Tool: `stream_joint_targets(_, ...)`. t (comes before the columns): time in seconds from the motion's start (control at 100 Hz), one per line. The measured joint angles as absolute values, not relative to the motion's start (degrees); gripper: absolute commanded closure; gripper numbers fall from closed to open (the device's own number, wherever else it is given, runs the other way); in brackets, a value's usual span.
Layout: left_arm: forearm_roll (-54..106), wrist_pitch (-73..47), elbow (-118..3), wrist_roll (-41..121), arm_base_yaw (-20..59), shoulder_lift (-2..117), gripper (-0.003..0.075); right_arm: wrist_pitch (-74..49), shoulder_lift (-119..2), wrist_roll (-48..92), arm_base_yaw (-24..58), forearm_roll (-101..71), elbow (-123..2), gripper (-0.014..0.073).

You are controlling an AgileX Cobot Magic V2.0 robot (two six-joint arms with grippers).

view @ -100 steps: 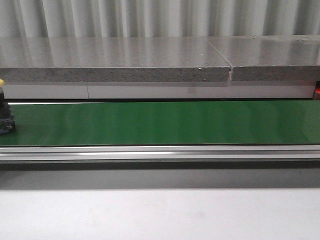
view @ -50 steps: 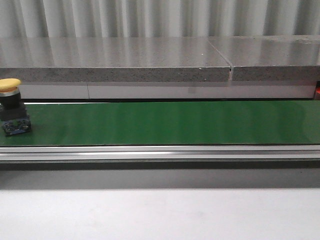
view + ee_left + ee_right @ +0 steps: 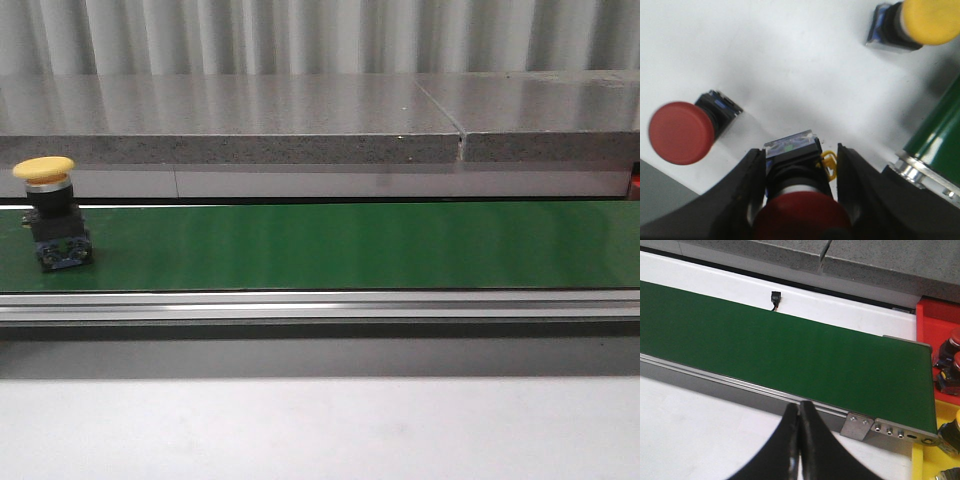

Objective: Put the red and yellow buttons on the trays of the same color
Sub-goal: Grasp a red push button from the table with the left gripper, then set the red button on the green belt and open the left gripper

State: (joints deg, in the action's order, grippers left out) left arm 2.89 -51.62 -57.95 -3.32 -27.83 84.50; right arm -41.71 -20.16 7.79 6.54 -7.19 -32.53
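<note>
A yellow button (image 3: 50,210) with a black base stands upright on the green belt (image 3: 340,245), near its left end. In the left wrist view my left gripper (image 3: 800,150) is shut on a red button (image 3: 802,212), one black finger on each side of its body. Another red button (image 3: 680,132) and another yellow button (image 3: 920,22) lie on the white table close by. My right gripper (image 3: 799,412) is shut and empty, above the white table beside the belt's right end. Neither gripper shows in the front view.
In the right wrist view a red tray (image 3: 935,325) holding red buttons (image 3: 950,347) and a yellow tray (image 3: 925,460) sit past the belt's (image 3: 790,350) right end. A grey stone ledge (image 3: 230,120) runs behind the belt. A metal rail (image 3: 320,305) edges it in front.
The yellow button has travelled to the right along the belt, from the frame's left edge fully into view.
</note>
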Motion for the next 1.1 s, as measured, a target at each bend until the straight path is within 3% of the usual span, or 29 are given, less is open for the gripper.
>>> stream_joint_targets(0.16,2.74,-56.29,-63.78,-2.15,-26.19,82.39,0.0624,-41.71,-20.16,7.79,6.54,-7.19,-32.53,0.0661)
stream_joint_targets(0.45,2.74,-59.53,-70.73,-1.89,-14.78,82.55,0.0624,-41.71,-20.16,7.79,6.54,-7.19,-32.53,0.0661)
stream_joint_targets(0.87,2.74,-59.52,-73.05,-1.89,-8.06,91.58,0.0622,-41.71,-20.16,7.79,6.54,-7.19,-32.53,0.0661)
stream_joint_targets(0.96,2.74,-59.26,-73.15,-1.89,-8.06,93.05,0.0563,-41.71,-20.16,7.79,6.54,-7.19,-32.53,0.0661)
stream_joint_targets(1.1,2.88,-59.08,-73.28,-1.89,-8.06,94.53,0.0345,-41.71,-20.16,7.79,6.54,-7.19,-32.53,0.0661)
